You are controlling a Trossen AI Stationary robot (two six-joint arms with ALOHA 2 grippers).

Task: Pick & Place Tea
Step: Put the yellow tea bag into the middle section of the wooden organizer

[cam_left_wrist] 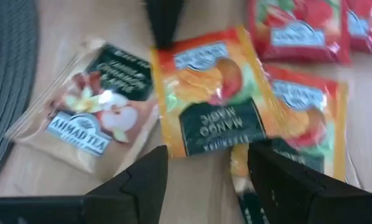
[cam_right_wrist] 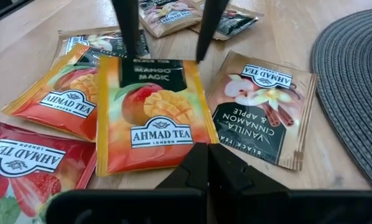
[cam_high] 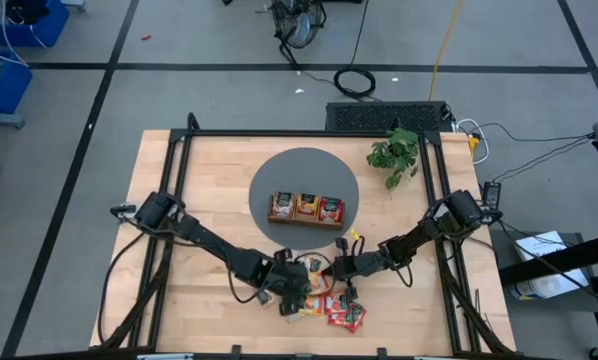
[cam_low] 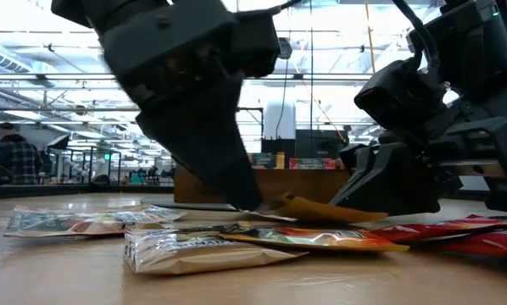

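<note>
Several tea sachets lie near the table's near edge [cam_high: 324,300]. An orange mango sachet [cam_right_wrist: 148,118] lies between my two grippers; it also shows in the left wrist view [cam_left_wrist: 211,93] and in the low view [cam_low: 321,209]. My right gripper [cam_right_wrist: 203,163] is shut on its logo end. My left gripper [cam_left_wrist: 208,168] is open, its fingers [cam_right_wrist: 127,37] on either side of the sachet's black-label end. A vanilla-apple sachet [cam_right_wrist: 264,112] lies flat beside the mango sachet. Red sachets [cam_left_wrist: 298,28] and another orange sachet [cam_right_wrist: 61,93] lie on the other side. My right gripper pinches the mango sachet's logo end at a corner of that edge [cam_right_wrist: 173,163] between its two shut fingers. The fingers come low, slanting from the table's right. The sachet lies nearly level just above the other sachets [cam_low: 321,240]. My left gripper: I cannot tell whether its fingertips touch the sachet's black-label end [cam_right_wrist: 158,68].
A brown wooden tray [cam_high: 272,208] with sachets in its three compartments stands on a round grey mat [cam_high: 279,170] at the table's middle. A green plant [cam_high: 396,155] stands at the far right. The mat's edge shows beside the sachets [cam_right_wrist: 354,81].
</note>
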